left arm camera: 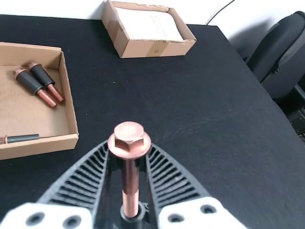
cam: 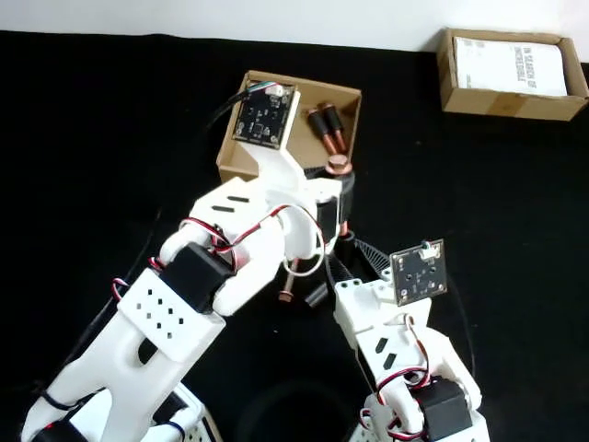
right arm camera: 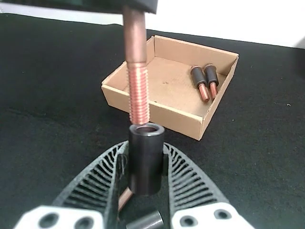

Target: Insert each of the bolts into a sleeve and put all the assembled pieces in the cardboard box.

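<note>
My left gripper [left arm camera: 129,149] is shut on a copper bolt [left arm camera: 128,162], held upright with its hex head [cam: 339,167] up. Directly below, my right gripper [right arm camera: 145,145] is shut on a black sleeve [right arm camera: 145,164] standing upright. The bolt's threaded tip [right arm camera: 138,98] hangs just above the sleeve's open mouth, lined up with it. In the high view both grippers meet beside the near right corner of the open cardboard box [cam: 237,158]. Two assembled pieces [cam: 327,131] lie side by side in the box [right arm camera: 157,112].
A loose bolt [cam: 291,278] and a spare sleeve [cam: 316,295] lie on the black table under the arms. A thin dark piece [left arm camera: 21,138] rests against the box's near wall. A second cardboard box [cam: 512,99] holding a paper sheet sits at the far right.
</note>
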Robot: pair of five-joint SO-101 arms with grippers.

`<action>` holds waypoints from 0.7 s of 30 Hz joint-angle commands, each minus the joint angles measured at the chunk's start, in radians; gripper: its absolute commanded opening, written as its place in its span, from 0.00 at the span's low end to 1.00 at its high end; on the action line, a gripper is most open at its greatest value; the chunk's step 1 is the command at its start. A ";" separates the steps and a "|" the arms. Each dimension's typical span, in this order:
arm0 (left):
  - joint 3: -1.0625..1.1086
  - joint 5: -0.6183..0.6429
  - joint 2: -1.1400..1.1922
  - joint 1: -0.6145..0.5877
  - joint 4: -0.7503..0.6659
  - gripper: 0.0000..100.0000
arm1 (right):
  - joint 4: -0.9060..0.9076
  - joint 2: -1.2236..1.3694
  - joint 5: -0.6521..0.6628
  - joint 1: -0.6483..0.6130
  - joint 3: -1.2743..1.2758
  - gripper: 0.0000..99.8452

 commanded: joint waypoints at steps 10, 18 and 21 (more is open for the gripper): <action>-0.028 0.003 -0.002 0.002 -0.011 0.01 | -0.028 -0.005 0.011 0.010 -0.004 0.01; 0.064 0.005 -0.004 0.058 -0.011 0.01 | -0.028 -0.008 0.011 0.010 -0.004 0.01; 0.088 0.006 -0.004 0.077 -0.011 0.01 | -0.030 -0.008 0.011 0.010 -0.004 0.01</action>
